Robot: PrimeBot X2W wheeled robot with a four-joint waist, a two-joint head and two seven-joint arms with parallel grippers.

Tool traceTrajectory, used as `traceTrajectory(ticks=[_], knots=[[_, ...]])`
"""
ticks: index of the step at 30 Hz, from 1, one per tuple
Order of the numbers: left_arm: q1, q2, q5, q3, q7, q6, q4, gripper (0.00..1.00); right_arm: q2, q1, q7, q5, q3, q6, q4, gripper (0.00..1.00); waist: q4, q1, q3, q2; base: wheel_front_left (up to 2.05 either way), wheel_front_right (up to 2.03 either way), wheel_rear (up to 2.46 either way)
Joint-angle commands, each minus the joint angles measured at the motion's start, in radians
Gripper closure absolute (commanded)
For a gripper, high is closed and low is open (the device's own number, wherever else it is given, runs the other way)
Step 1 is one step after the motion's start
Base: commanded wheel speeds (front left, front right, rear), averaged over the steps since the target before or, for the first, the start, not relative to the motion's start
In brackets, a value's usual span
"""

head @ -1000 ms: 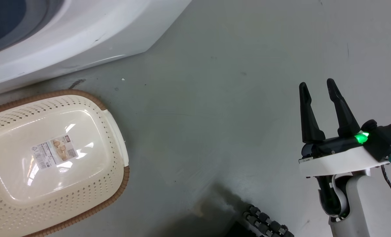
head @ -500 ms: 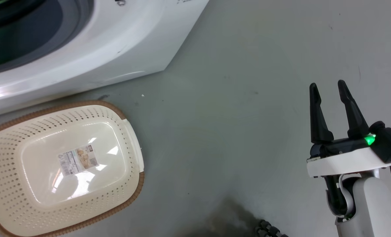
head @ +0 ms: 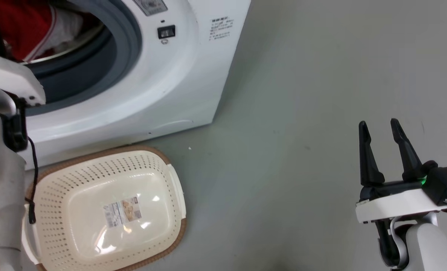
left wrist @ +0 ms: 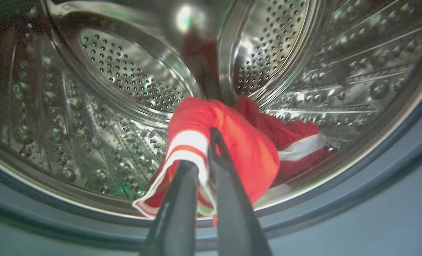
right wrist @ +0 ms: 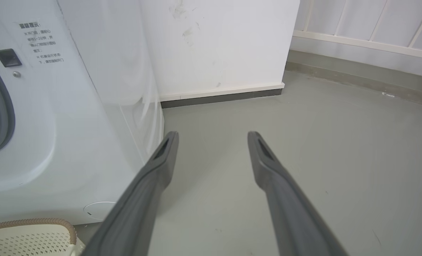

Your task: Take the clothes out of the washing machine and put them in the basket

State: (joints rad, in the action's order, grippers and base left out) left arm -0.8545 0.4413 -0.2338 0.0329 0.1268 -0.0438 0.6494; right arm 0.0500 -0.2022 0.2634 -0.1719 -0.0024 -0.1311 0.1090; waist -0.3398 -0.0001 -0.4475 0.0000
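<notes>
The white washing machine [head: 163, 90] stands at the upper left, its grey-rimmed porthole open. Red clothes [head: 23, 26] with white parts lie in the steel drum [left wrist: 125, 81]. My left gripper [left wrist: 202, 149] reaches into the drum and is shut on a fold of the red clothes [left wrist: 246, 149] at their red-and-white striped trim. The cream basket [head: 95, 169] sits on the floor below the porthole; its bare bottom shows a paper label. My right gripper [head: 379, 128] hovers open over the floor far to the right, holding nothing.
My pale left arm [head: 1, 169] stands between the basket and the left edge of the head view. The right wrist view shows the right gripper [right wrist: 212, 135], the machine's side [right wrist: 118, 106], a white wall [right wrist: 225, 46], a basket corner [right wrist: 29, 238] and grey floor [right wrist: 338, 160].
The head camera has tilted up: machine and basket slid down the picture, bringing the porthole, the red clothes and my left arm into view. The right gripper stays open.
</notes>
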Motion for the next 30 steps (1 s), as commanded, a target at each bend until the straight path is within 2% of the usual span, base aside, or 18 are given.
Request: traceTrajectory(ticks=[1, 7, 18, 26, 30], knots=[[0.031, -0.010, -0.010, 0.002, 0.022, 0.008, -0.003, 1.00, 0.001, 0.018, 0.002, 0.013, -0.006, 0.001, 0.004, 0.00, 0.033, 0.0001, 0.068, 0.0000, 0.00, 0.00, 0.00], [0.117, -0.040, -0.034, 0.007, 0.073, 0.022, -0.034, 1.00, 0.001, 0.063, -0.002, 0.040, -0.022, 0.001, 0.010, 0.00, 0.069, 0.0001, 0.164, 0.0000, 0.00, 0.00, 0.00], [0.312, -0.087, -0.091, 0.005, 0.069, 0.030, -0.199, 1.00, 0.000, 0.137, -0.052, 0.061, -0.035, 0.001, -0.036, 0.00, 0.134, 0.0001, 0.284, 0.0000, 0.00, 0.00, 0.00], [0.517, -0.107, -0.113, 0.006, 0.040, 0.003, -0.394, 1.00, 0.000, 0.182, -0.085, 0.070, -0.045, 0.001, -0.072, 0.00, 0.176, 0.0001, 0.335, 0.0000, 0.00, 0.00, 0.00], [0.644, -0.139, -0.122, 0.018, 0.022, -0.029, -0.494, 1.00, 0.000, 0.205, -0.103, 0.075, -0.054, 0.001, -0.096, 0.00, 0.207, 0.0001, 0.349, 0.0000, 0.00, 0.00, 0.00]])
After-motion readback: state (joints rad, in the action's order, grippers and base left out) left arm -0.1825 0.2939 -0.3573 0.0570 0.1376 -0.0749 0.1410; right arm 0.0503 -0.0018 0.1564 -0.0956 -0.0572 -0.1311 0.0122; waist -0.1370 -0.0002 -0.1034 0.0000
